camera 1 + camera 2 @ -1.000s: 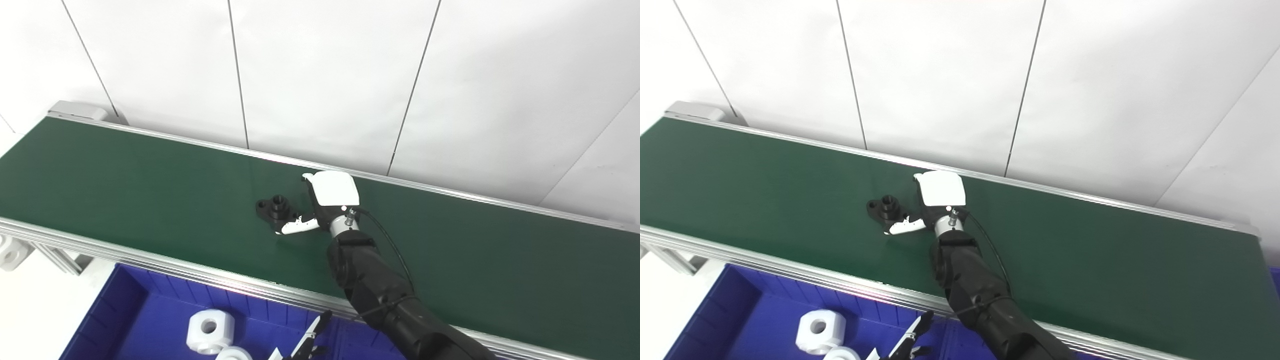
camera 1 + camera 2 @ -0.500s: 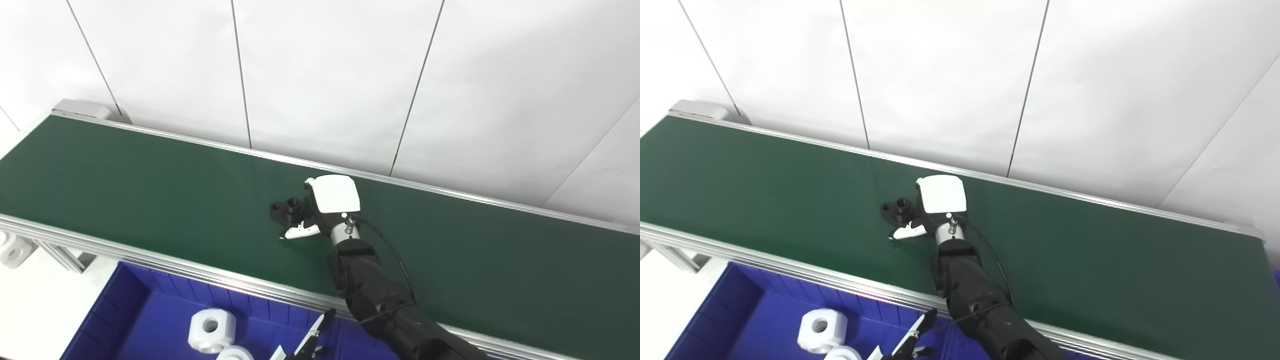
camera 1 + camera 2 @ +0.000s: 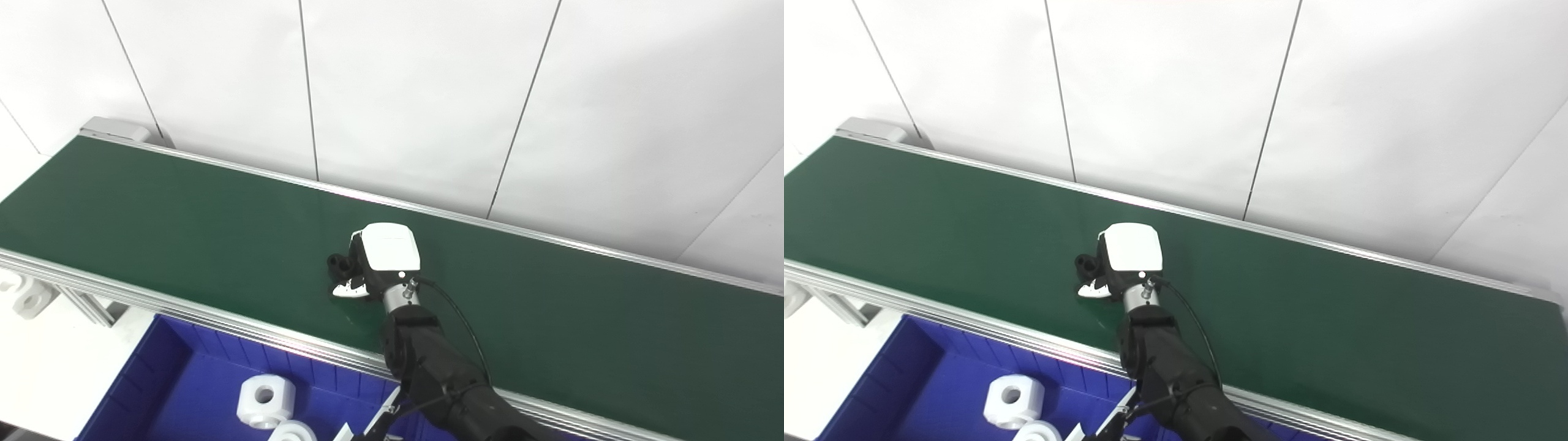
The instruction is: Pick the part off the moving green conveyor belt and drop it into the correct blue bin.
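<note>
A black flanged part point(image 3: 339, 265) lies on the green conveyor belt point(image 3: 184, 214) near its middle. My right hand point(image 3: 373, 263), with its white back plate facing up, sits over the part. Its fingers curl around the part and its thumb point(image 3: 346, 290) is tucked in at the near side. Only the part's left end shows. The part still rests on the belt. The hand and part also show in the right eye view point(image 3: 1118, 260). Of my left hand only fingertips point(image 3: 383, 416) show at the bottom edge, over the blue bin point(image 3: 184, 373).
The blue bin below the belt's near rail point(image 3: 184, 309) holds two white hex-shaped parts point(image 3: 264, 401) point(image 3: 294, 432). Another white part point(image 3: 27, 297) lies at the far left beside the conveyor frame. A white panelled wall stands behind the belt.
The camera has shifted. The black part has ridden the belt to my right hand, and the hand's fingers and thumb have closed around it, hiding most of it.
</note>
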Action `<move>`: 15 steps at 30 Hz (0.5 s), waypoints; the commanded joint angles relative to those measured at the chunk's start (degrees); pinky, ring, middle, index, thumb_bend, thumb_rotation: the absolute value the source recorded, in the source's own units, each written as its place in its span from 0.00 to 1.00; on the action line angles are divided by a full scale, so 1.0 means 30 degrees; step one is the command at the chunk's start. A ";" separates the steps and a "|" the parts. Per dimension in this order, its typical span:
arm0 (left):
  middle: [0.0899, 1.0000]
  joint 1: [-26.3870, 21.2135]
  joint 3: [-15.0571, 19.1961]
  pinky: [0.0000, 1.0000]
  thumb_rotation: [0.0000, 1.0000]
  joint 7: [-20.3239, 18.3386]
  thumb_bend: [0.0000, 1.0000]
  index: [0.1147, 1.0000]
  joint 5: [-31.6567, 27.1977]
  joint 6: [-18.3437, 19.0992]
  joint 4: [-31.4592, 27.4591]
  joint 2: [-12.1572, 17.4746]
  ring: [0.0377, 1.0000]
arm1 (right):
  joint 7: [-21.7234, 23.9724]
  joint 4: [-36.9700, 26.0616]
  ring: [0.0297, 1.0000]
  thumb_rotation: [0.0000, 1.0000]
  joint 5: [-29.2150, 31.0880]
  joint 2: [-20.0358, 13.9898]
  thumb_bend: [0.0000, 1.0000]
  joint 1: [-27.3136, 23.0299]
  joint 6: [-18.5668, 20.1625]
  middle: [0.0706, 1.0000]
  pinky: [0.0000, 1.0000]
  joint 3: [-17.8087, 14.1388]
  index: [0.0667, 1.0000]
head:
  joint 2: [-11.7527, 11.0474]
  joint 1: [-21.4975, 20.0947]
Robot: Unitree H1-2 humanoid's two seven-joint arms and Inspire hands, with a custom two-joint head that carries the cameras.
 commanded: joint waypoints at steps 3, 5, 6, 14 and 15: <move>1.00 0.0303 -0.0797 0.68 0.78 -0.0688 0.93 1.00 -0.0668 -0.0522 -0.0636 -0.0822 0.93 | 0.0663 0.0235 0.12 0.11 0.0278 0.0364 0.51 0.0873 -0.0546 0.18 0.09 0.0264 0.45 | 0.0011 -0.0028; 1.00 0.0281 -0.0734 0.68 0.78 -0.0684 0.94 1.00 -0.0574 -0.0495 -0.0632 -0.0759 0.94 | 0.0395 0.0081 0.13 0.11 0.0234 0.0252 0.52 0.1069 -0.0645 0.19 0.10 0.0430 0.44 | 0.0014 -0.0187; 1.00 0.0270 -0.0692 0.70 0.79 -0.0717 0.94 1.00 -0.0549 -0.0416 -0.0671 -0.0694 0.95 | 0.0372 -0.0004 0.13 0.11 0.0149 0.0190 0.52 0.1152 -0.0490 0.18 0.09 0.0524 0.44 | 0.0017 -0.0387; 1.00 0.0075 -0.0329 0.84 0.80 -0.0707 0.93 1.00 -0.0098 -0.0420 -0.0716 -0.0399 0.97 | 0.1743 -0.3964 0.14 0.12 0.0161 -0.1273 0.52 0.2077 0.0054 0.19 0.10 0.0607 0.44 | 0.0182 -0.1449; 1.00 0.0058 -0.0242 0.84 0.80 -0.0739 0.94 1.00 -0.0172 -0.0333 -0.0760 -0.0357 0.97 | 0.2352 -0.5720 0.14 0.12 0.0072 -0.1809 0.51 0.2458 0.0308 0.19 0.11 0.0572 0.44 | 0.0358 -0.1817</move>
